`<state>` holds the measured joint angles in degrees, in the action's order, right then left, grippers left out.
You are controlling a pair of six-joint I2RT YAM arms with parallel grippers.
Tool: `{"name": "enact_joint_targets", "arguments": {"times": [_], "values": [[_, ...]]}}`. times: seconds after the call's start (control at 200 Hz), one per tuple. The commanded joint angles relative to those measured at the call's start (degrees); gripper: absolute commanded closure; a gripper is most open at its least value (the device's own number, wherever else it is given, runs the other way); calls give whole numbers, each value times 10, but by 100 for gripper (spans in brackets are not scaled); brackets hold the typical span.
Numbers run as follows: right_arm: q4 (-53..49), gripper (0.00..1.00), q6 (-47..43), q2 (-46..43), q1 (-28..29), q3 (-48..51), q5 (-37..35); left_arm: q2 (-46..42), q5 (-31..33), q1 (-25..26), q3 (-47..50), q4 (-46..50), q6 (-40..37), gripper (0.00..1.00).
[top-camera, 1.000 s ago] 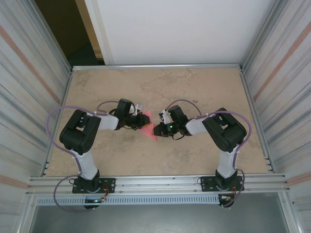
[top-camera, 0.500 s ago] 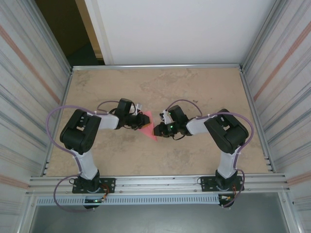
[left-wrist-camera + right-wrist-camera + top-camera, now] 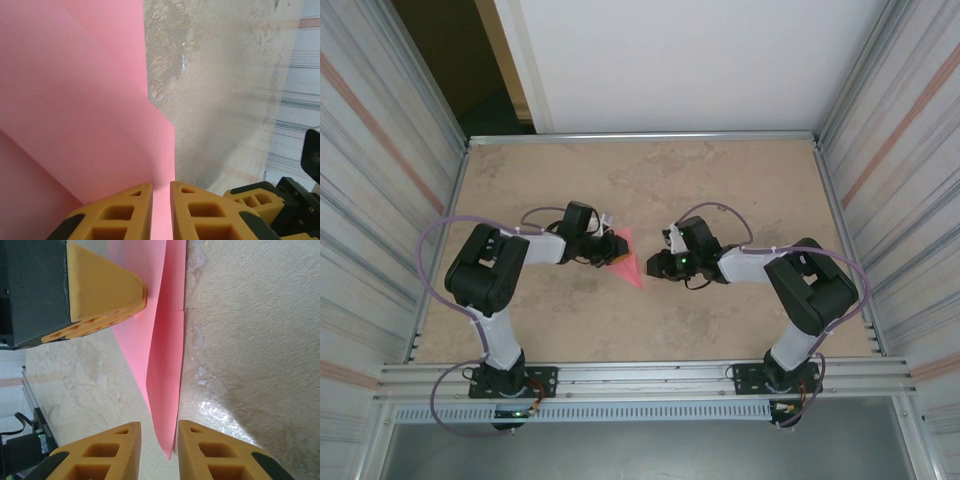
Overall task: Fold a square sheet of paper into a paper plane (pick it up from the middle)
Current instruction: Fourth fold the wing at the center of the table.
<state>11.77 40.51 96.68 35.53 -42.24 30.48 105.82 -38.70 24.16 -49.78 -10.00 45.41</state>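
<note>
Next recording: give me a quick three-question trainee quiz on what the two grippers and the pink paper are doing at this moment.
1. True or false: the left gripper is pressing down on the folded pink paper.
2. Multiple choice: in the right wrist view, the fingers of the right gripper are A) pressed tight together, B) apart with a gap between them, C) wrapped around the other gripper.
3. Fill in: seen from above, the paper's sharp tip points toward the ___ edge of the table (near, meaning the arms' side, or far).
Key: 1 true; 2 B; 3 near.
</note>
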Motion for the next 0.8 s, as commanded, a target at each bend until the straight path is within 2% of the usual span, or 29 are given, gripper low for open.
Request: {"name": "enact_joint_targets", "arguments": {"times": [0.0,0.336,0.481,0.797], "values": [[-31,77,-4,7,18,-30,-12,12,13,4,-14,21,-3,82],[-26,79,-4,34,46,-58,-27,17,22,5,-19,31,6,82],[-54,75,-9,31,46,-62,-74,14,21,5,-19,29,8,82],[-85,71,-46,75,54,-107,-66,9,21,7,-26,37,11,82]]}}
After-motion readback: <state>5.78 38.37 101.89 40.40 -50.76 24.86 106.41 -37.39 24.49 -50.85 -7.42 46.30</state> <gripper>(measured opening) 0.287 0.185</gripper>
